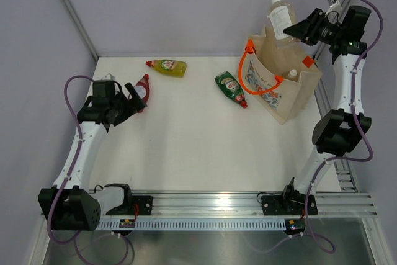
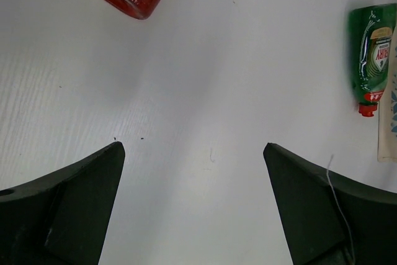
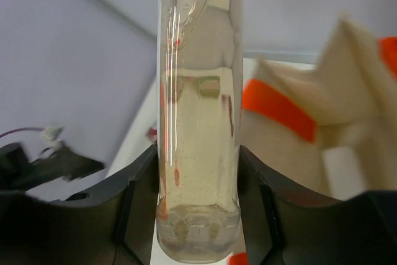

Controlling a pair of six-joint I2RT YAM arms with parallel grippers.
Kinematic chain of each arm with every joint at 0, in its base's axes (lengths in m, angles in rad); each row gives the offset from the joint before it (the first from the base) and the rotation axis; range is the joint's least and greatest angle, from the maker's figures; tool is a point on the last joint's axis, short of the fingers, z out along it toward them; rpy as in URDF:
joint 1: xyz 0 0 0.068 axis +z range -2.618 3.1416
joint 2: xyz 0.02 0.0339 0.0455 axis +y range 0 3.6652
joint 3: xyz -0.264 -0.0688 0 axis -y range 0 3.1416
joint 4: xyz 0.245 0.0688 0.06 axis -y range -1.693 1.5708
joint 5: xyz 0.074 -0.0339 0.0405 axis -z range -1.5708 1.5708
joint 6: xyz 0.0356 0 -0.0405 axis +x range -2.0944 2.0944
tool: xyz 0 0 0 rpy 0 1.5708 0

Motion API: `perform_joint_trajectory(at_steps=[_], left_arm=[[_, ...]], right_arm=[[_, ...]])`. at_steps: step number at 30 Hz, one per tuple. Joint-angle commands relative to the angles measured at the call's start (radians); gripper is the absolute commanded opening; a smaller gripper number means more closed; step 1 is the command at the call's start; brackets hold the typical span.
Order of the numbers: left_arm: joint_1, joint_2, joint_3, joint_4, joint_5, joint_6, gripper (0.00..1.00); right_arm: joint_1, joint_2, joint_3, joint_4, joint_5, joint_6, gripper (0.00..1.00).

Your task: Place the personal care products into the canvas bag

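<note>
Right fingers (image 3: 138, 215) around clear bottle (image 3: 198, 153)

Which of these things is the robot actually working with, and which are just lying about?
Job: canvas bag, red bottle, yellow bottle, green bottle, clear bottle held above the bag, capped bottle inside it.
Just there: metal rail, purple cables.

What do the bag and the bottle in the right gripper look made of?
Bag: likely beige canvas, matte, its walls fold and sag. Bottle in the right gripper: probably clear plastic, glossy; see-through with bright glare streaks, pale liquid inside.
</note>
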Motion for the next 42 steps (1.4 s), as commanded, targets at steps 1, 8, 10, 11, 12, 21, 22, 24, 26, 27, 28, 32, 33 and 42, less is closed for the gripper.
perform_joint_trajectory(at_steps=[1, 8, 10, 11, 12, 21, 22, 24, 26, 27, 28, 32, 33, 42], left_arm=[[0.015, -0.027, 0.024, -0.005, -0.054, 0.066, 0.99], [0.079, -0.008, 0.054, -0.020, -0.063, 0.103, 0.99], [0.090, 0.004, 0.059, -0.015, -0.056, 0.113, 0.99], [0.099, 0.013, 0.064, -0.011, -0.054, 0.116, 0.99], [0.101, 0.033, 0.068, -0.011, -0.056, 0.125, 0.99], [0.101, 0.200, 0.157, 0.058, -0.063, 0.300, 0.99], [0.101, 0.241, 0.171, 0.058, -0.066, 0.314, 0.99], [0.102, 0.278, 0.200, 0.069, -0.066, 0.348, 0.99], [0.101, 0.330, 0.217, 0.090, -0.057, 0.366, 0.99], [0.101, 0.346, 0.237, 0.098, -0.054, 0.385, 0.99], [0.099, 0.366, 0.245, 0.107, -0.051, 0.395, 0.99], [0.092, 0.485, 0.317, 0.129, -0.057, 0.437, 0.99], [0.092, 0.508, 0.335, 0.129, -0.059, 0.448, 0.99], [0.089, 0.784, 0.579, 0.112, -0.073, 0.446, 0.99]], right_arm=[[-0.005, 0.025, 0.139, -0.306, 0.210, -0.401, 0.00], [0.018, 0.014, 0.066, -0.420, 0.417, -0.685, 0.00], [0.040, -0.015, 0.023, -0.431, 0.478, -0.774, 0.00], [0.067, -0.026, -0.014, -0.435, 0.516, -0.797, 0.00], [0.080, -0.049, -0.034, -0.432, 0.537, -0.829, 0.00], [0.150, 0.037, 0.041, -0.504, 0.667, -0.868, 0.52], [0.150, 0.046, 0.069, -0.518, 0.669, -0.871, 0.62], [0.150, 0.057, 0.083, -0.538, 0.673, -0.883, 0.76], [0.150, 0.051, 0.087, -0.544, 0.673, -0.894, 0.87], [0.150, 0.040, 0.090, -0.549, 0.667, -0.903, 0.88], [0.149, 0.034, 0.106, -0.558, 0.661, -0.911, 0.93], [0.138, 0.006, 0.193, -0.621, 0.597, -0.929, 0.98], [0.133, -0.006, 0.211, -0.633, 0.578, -0.939, 1.00], [0.124, -0.245, 0.037, -0.620, 0.260, -0.991, 0.99]])
